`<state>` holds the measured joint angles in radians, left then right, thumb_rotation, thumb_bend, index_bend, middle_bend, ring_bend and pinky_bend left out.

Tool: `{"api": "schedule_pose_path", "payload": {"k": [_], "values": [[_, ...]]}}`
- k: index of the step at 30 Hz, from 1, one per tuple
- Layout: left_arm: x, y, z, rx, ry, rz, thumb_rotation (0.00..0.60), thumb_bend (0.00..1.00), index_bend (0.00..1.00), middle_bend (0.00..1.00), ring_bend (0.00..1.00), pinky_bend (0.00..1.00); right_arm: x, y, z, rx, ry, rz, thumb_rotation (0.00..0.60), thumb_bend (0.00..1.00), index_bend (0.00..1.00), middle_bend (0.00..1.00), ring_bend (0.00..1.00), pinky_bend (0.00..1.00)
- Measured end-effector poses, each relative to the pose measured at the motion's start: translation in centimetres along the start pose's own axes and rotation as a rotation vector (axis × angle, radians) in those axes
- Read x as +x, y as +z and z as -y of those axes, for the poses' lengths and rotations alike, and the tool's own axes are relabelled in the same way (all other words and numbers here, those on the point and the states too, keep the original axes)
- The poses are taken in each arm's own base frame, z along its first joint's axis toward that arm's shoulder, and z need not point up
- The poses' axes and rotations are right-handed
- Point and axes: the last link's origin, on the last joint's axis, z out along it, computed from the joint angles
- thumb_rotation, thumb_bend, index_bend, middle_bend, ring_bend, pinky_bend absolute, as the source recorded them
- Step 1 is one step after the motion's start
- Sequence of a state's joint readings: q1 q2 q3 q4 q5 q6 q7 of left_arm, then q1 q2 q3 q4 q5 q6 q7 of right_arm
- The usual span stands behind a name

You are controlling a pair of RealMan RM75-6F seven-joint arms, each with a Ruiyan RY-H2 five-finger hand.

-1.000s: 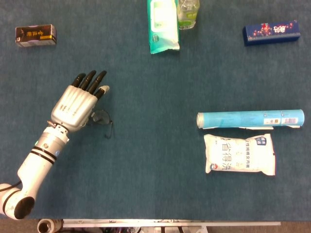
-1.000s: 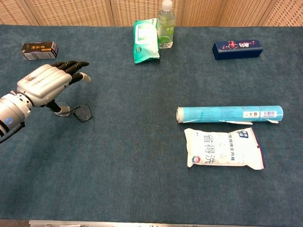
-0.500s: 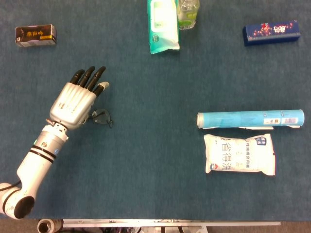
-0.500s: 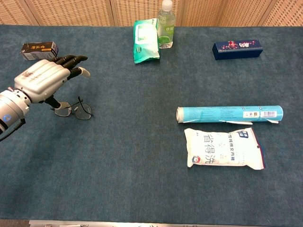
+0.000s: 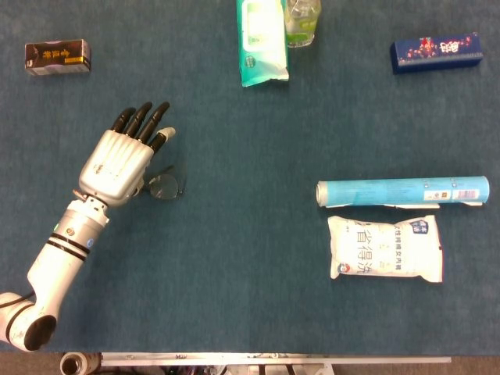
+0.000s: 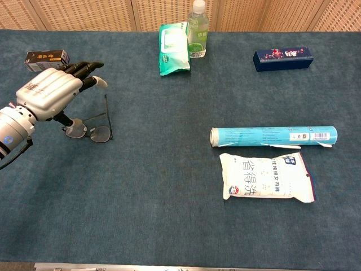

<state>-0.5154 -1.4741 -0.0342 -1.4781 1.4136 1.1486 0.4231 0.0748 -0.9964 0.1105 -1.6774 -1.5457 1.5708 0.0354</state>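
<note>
My left hand (image 5: pixel 119 164) hovers low over the blue tabletop at the left, fingers stretched out and apart, pointing away from me. A pair of thin-framed glasses (image 5: pixel 166 186) lies just beside and partly under it. In the chest view the thumb of the left hand (image 6: pixel 51 93) reaches down and touches the left end of the glasses (image 6: pixel 96 132), whose lenses rest on the cloth while one temple sticks out towards the back. Nothing is gripped between the fingers. My right hand appears in neither view.
A dark box (image 5: pixel 57 56) lies at the far left back. A green wipes pack (image 5: pixel 261 39) and a clear bottle (image 5: pixel 302 22) stand at the back centre, with a blue box (image 5: pixel 436 51) at back right. A teal tube (image 5: pixel 402 191) and a white bag (image 5: pixel 385 248) lie at right.
The left hand has drifted slightly back and to the left. The glasses have turned beneath it, and one temple now stands swung out towards the back.
</note>
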Motion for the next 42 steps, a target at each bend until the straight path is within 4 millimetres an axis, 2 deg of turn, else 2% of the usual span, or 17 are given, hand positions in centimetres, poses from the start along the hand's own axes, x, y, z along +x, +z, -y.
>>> {"api": "schedule_pose_path", "payload": {"k": [13,20,26,42], "values": [[-0.5,-0.1,0.5,-0.001,-0.003,-0.029,0.600,0.14,0.21,0.00,0.00,0.12,0.1,0.0,0.0,0.000,0.001,-0.007,0.600,0.32,0.39,0.37,0.22,0.37],[-0.5,0.0,0.5,-0.004,-0.014,-0.051,0.600,0.22,0.21,0.00,0.00,0.12,0.1,0.0,0.0,-0.001,0.001,-0.007,0.600,0.32,0.39,0.37,0.22,0.37],[-0.8,0.1,0.1,-0.016,-0.031,-0.057,0.600,0.25,0.21,0.00,0.00,0.12,0.2,0.0,0.1,0.001,0.002,-0.009,0.600,0.32,0.39,0.37,0.22,0.37],[-2.0,0.5,-1.0,-0.025,-0.097,-0.058,0.600,0.25,0.21,0.00,0.00,0.12,0.3,-0.1,0.1,0.002,0.005,-0.012,0.600,0.32,0.39,0.37,0.22,0.37]]}}
